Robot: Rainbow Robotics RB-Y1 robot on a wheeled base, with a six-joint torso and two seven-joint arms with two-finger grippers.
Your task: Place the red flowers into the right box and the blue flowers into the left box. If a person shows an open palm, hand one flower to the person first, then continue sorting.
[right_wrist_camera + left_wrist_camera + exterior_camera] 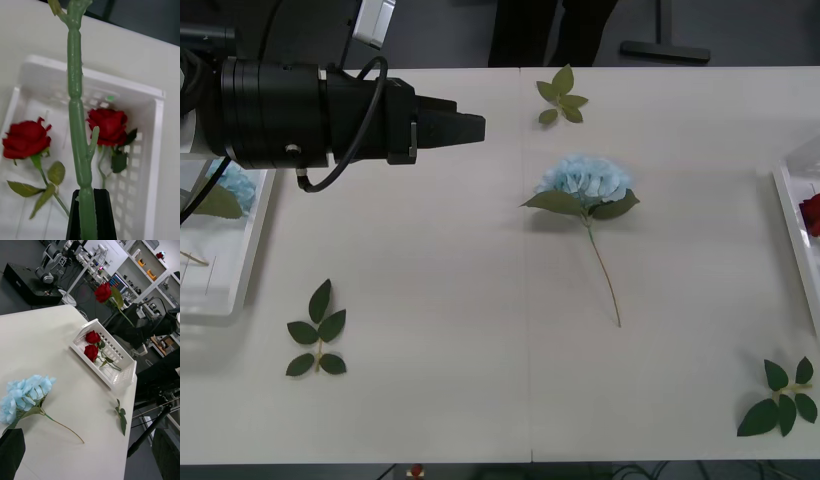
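My right gripper (89, 197) is shut on the green stem (79, 142) of a red flower, held roughly level over the right box (152, 123). Its red head (103, 292) hangs high above that box (125, 377). Two red flowers (27, 138) (108, 125) lie inside the box. One blue flower (585, 180) lies mid-table, stem toward me. Another blue flower (235, 185) rests in the left box (250, 270). My left gripper (470, 128) hovers open over the table's far left, left of the loose blue flower (26, 395).
Green leaf sprigs lie on the table at the far middle (560, 97), near left (318, 335) and near right (783, 398). A person's dark legs (525, 30) stand beyond the far edge. The right box (792, 215) sits at the table's right edge.
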